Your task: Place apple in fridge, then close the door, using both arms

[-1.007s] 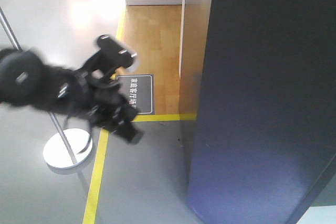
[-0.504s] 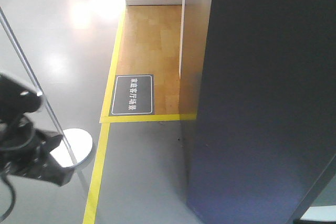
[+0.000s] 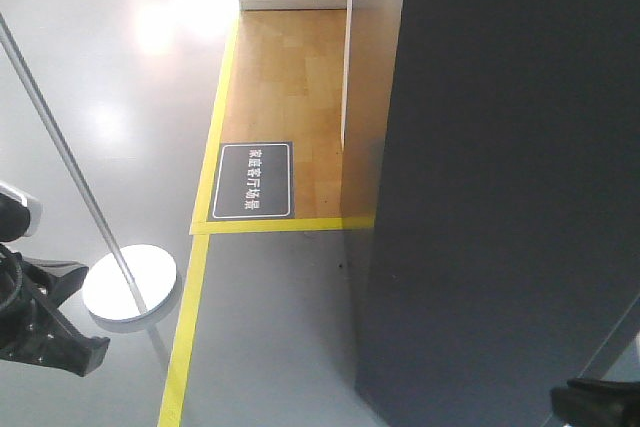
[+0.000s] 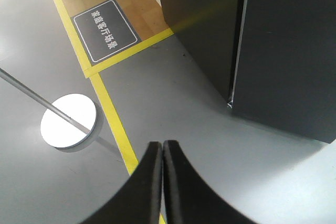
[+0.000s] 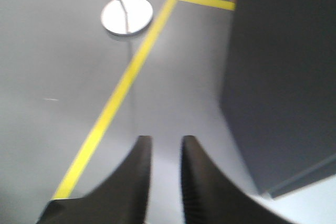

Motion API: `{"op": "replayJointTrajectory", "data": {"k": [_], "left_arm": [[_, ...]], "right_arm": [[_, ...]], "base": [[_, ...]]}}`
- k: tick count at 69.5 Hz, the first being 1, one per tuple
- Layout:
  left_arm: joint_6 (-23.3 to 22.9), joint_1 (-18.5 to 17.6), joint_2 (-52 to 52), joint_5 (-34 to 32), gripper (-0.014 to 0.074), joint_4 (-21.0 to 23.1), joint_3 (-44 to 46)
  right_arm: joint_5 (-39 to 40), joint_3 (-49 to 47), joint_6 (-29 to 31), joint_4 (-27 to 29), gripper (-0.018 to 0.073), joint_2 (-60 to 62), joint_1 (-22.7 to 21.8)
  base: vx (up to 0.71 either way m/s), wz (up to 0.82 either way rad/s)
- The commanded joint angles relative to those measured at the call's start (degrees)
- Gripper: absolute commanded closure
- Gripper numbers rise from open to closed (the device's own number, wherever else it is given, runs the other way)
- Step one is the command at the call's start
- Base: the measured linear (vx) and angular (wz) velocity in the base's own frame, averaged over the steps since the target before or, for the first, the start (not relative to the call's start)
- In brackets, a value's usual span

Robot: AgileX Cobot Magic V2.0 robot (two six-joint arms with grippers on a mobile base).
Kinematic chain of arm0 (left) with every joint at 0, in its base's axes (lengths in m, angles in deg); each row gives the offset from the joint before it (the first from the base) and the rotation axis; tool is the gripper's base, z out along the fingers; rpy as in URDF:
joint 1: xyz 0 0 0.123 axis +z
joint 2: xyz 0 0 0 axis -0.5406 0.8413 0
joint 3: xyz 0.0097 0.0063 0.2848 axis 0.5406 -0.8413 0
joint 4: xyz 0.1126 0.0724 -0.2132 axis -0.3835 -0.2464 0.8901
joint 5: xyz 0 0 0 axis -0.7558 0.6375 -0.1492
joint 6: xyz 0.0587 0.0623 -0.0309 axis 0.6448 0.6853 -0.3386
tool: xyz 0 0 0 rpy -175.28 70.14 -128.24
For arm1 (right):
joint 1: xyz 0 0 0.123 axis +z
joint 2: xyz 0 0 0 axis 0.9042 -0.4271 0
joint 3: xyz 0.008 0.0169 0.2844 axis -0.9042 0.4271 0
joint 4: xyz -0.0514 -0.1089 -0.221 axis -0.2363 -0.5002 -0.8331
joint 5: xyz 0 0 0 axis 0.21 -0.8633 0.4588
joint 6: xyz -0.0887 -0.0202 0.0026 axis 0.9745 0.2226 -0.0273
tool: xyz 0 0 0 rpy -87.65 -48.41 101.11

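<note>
Tall dark grey cabinet fridge: filled the right half of the ext. front view, near vertical corner edge facing the cam, base edge on the grey floor. In the left wrist view, showed two dark faces meeting at a thin pale vertical seam; lower corner sat just above bare floor.

L of fridge: wide stretch of grey floor, crossed by a yellow tape line running toward the cam, with a branch turning to meet the fridge base. Beyond that branch, light wood flooring w/ a black rectangular floor sign with white characters just inside the tape corner. Farther L of fridge, well apart from it: thin metal pole on a round white base, pole leaning up-left.

Black left gripper: hung over the floor L of fridge's corner, near the tape line, fingers pressed together tip to tip, nothing between. Part of the left arm seen at the bottom-left edge of the front view, beside the pole base.

Black right gripper: over floor in front of fridge, blurred; fingers parallel w/ a narrow gap, held nothing. Bit of black right-arm hardware at the bottom edge below fridge's face.
</note>
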State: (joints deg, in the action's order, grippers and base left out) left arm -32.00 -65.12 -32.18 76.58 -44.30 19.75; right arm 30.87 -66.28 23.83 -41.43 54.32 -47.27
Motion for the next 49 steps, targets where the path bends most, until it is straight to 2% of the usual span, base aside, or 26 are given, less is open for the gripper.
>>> {"op": "replayJointTrajectory", "data": {"k": [1, 17, 24, 49], "left_arm": [[-0.8, -0.2, -0.8, -3.3, 0.0603, -1.1, 1.4], [-0.8, -0.2, -0.8, -3.3, 0.0603, -1.1, 1.4], [-0.8, -0.2, -0.8, -3.3, 0.0603, -1.1, 1.4], [-0.8, -0.2, -0.8, -3.3, 0.0603, -1.1, 1.4]], "right_arm": [[5.7, -1.5, -3.5, -4.5, 0.0575, -3.2, -0.2], [7.9, -4.6, -14.1, -15.2, 0.0568, -10.7, -0.3], [7.9, -8.4, -20.0, -22.8, 0.0566, -13.9, -0.3], [8.4, -19.3, -44.3, -55.0, 0.0566, -23.4, -0.3]], "base": [[0.00, 0.00], [0.00, 0.00], [0.00, 0.00], [0.00, 0.00]]}}
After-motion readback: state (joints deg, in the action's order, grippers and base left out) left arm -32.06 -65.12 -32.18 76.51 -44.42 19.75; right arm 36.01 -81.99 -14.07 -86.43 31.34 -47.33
